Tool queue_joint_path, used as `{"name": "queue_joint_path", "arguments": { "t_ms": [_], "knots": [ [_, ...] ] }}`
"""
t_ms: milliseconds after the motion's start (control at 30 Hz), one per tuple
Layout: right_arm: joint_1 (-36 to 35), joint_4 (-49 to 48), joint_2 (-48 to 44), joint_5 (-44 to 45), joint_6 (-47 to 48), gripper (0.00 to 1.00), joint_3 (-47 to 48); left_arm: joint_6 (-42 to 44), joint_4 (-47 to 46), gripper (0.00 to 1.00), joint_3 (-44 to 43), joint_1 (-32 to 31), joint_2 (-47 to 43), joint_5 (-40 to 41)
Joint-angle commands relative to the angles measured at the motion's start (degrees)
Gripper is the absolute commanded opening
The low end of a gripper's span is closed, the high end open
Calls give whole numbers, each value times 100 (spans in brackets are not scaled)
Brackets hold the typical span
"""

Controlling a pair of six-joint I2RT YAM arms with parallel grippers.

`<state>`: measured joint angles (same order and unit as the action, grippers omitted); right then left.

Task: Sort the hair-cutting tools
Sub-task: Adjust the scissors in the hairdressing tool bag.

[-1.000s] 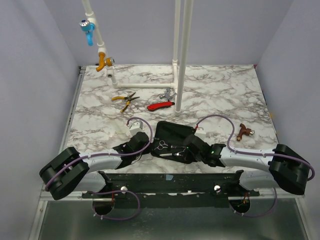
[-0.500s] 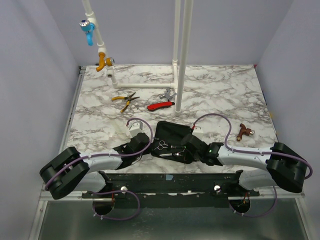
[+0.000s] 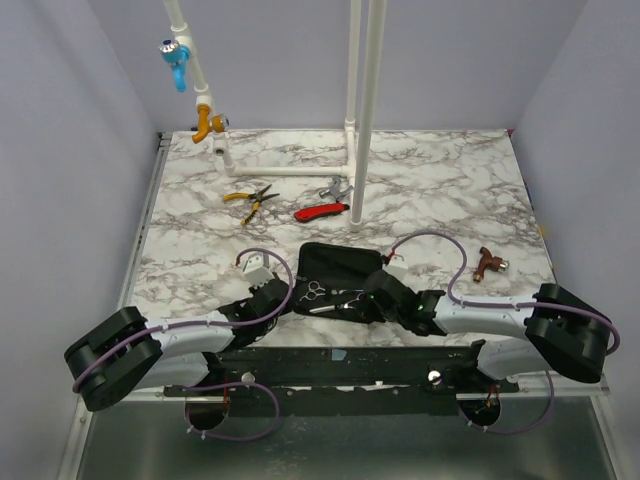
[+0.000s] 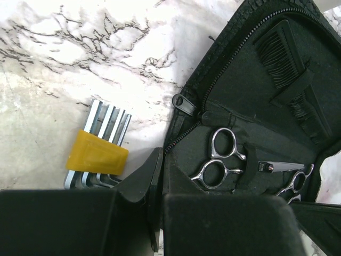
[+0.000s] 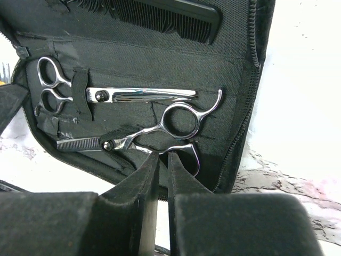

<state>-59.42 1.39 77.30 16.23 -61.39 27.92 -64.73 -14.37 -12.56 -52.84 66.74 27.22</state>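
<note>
Low in the middle of the overhead view, an open black case (image 3: 335, 262) lies on the marble table (image 3: 450, 190). Inside, a comb (image 5: 165, 16) runs along the top of the right wrist view, with plain scissors (image 5: 133, 95) strapped below it and toothed scissors (image 5: 160, 130) lowest. The left gripper (image 4: 161, 160) is pressed together on the case's zipper edge. The right gripper (image 5: 162, 156) stands slightly parted at the toothed scissors' handle, pinching nothing. Hex keys (image 4: 98, 154) lie just left of the case.
</note>
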Motion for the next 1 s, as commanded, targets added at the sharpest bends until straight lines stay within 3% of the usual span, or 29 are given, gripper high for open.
{"name": "queue_joint_path", "arguments": {
  "t_ms": [0, 633, 967],
  "knots": [
    [-180, -1299, 564, -872, -610, 14, -300, -591, 90, 0, 131, -478, 30, -1134],
    [-324, -1551, 1283, -1300, -266, 21, 339, -435, 97, 0, -220, -859, 323, -1031],
    [-331, -578, 839, -606, -509, 16, 237, -589, 529, 0, -123, -868, 29, -721]
  ]
}}
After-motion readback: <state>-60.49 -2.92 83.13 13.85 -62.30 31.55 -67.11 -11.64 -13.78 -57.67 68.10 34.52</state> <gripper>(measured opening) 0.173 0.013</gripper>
